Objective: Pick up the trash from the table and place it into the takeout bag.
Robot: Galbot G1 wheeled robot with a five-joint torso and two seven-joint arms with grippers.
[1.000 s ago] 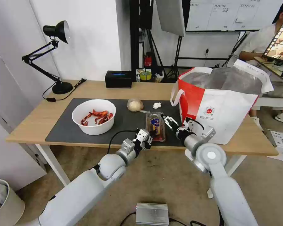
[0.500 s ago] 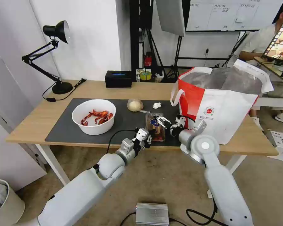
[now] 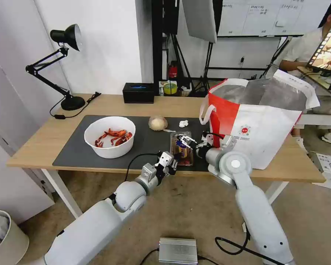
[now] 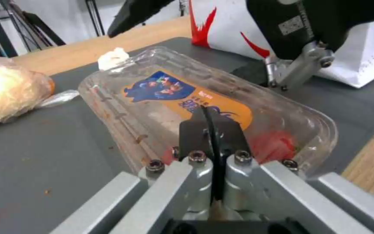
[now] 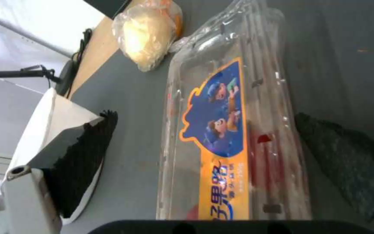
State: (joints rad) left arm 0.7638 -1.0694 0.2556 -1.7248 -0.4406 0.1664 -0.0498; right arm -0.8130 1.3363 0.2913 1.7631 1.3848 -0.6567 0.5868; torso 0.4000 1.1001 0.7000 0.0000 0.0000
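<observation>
Takeout bag (image 3: 263, 121): stands on the worktop's (image 3: 165, 105) right.
Clamshell tray (image 3: 181, 147): lies on the mat.
Right pincer (image 3: 183, 140): has swung left over the tray, fingers apart.
Left pincer (image 3: 171, 163): closed, empty, at the tray's near end.

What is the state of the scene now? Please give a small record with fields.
right gripper: open, fingers astride the clamshell tray
left gripper: shut, at the tray's near end
bowl of shells: on the mat, left
wrapped ball: behind the tray
tissue wad: beside the ball
takeout bag: upright, open, on the table's right
</observation>
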